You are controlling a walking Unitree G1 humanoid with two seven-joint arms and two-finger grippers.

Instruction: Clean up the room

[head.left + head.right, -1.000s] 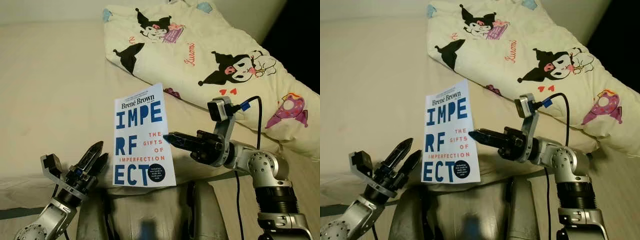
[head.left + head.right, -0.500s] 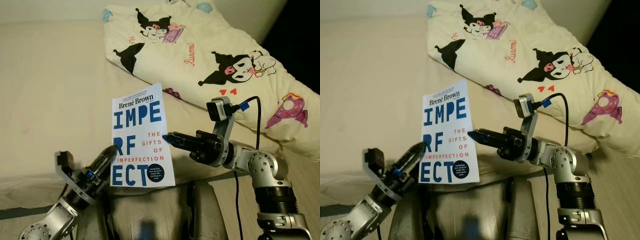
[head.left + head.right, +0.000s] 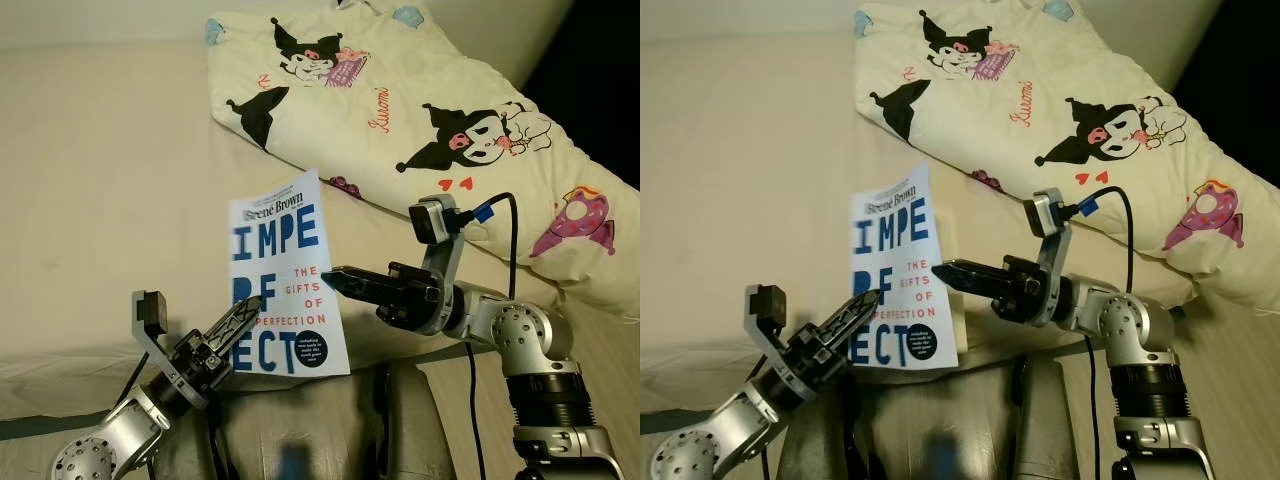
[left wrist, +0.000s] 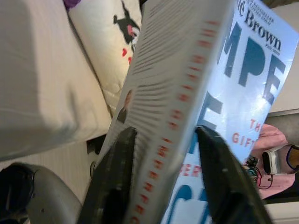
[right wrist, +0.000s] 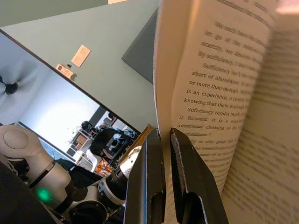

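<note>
The right gripper point(image 3: 345, 280) is pinching the book point(image 3: 285, 275) upright above the bed point(image 3: 110, 180); the left gripper point(image 4: 163, 154) is straddling its spine, unclenched; that thin page-edge hold is risking a slip

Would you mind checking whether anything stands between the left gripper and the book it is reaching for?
Nothing visible does. The left gripper is already at the book, its jaws open astride the spine edge in the left wrist view. The right gripper holds the book's opposite side by a page.
</note>
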